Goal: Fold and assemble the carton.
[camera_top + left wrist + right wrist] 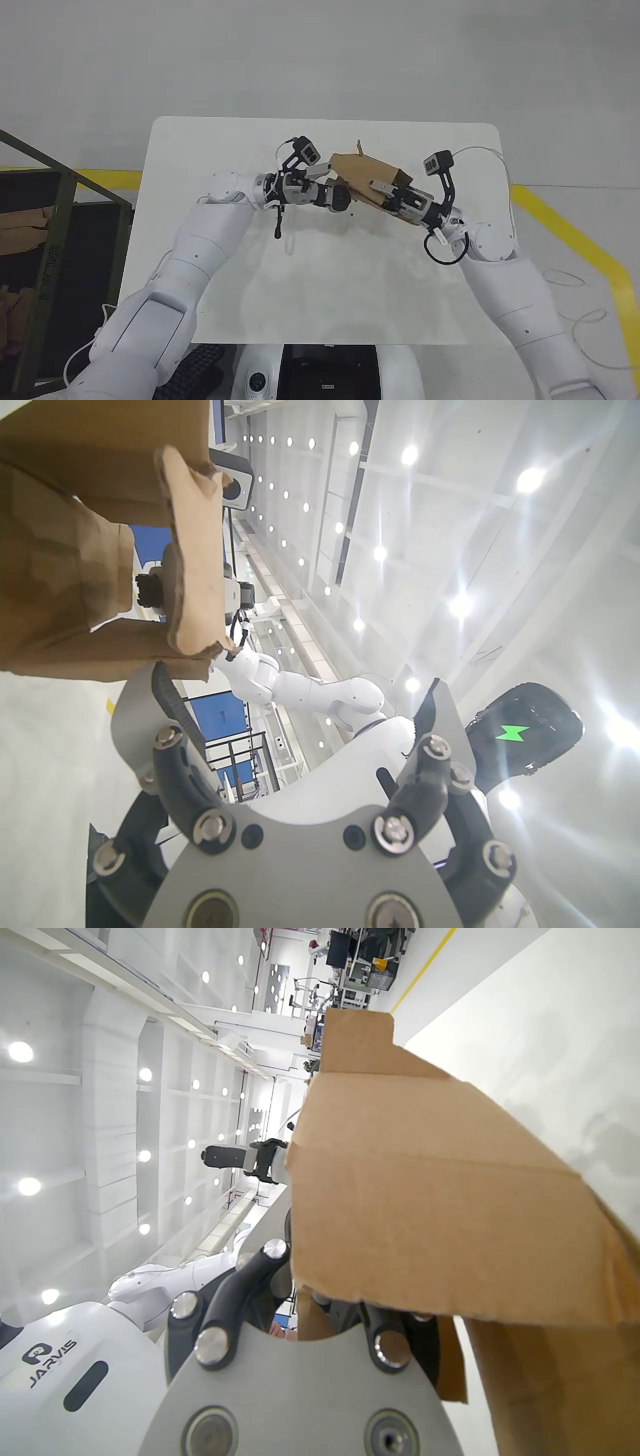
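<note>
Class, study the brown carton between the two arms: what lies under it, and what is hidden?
Under the carton lies the white table. The carton covers the table patch directly below.

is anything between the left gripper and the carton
Nothing visible. The left gripper is open, and the carton has its lower edge right at one of the fingers, with no other object between them.
</note>
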{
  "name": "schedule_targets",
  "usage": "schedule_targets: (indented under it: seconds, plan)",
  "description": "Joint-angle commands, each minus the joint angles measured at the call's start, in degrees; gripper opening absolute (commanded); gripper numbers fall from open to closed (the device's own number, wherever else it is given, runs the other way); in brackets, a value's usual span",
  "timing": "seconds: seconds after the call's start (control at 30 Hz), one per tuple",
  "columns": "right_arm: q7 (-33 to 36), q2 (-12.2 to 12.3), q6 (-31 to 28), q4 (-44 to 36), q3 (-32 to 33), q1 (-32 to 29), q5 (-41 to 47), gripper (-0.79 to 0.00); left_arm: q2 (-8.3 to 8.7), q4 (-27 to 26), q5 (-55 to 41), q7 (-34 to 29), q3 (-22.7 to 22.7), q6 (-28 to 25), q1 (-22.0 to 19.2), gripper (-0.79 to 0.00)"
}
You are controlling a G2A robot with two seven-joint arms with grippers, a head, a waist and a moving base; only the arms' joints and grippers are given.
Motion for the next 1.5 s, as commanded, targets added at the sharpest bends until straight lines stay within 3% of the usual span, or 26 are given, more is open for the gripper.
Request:
schedule_targets:
  seconds: [0.0,1.07,1.47]
  plan:
    - [-0.02,0.0,0.08,-0.29,0.16,-0.23,-0.01,-0.785,0.05,0.16,0.06,0.03,-0.18,-0.03,-0.04,0.0]
    - [1.08,-0.11,0.41,-2.77,1.54,-2.17,-1.01,-0.785,-0.09,0.88,0.16,-0.03,-0.61,0.03,-0.21,0.0]
    - [6.42,0.28,0.08,-0.84,3.28,-1.79,1.13,-0.785,0.44,0.44,-0.04,0.04,-2.22,-0.04,0.43,0.0]
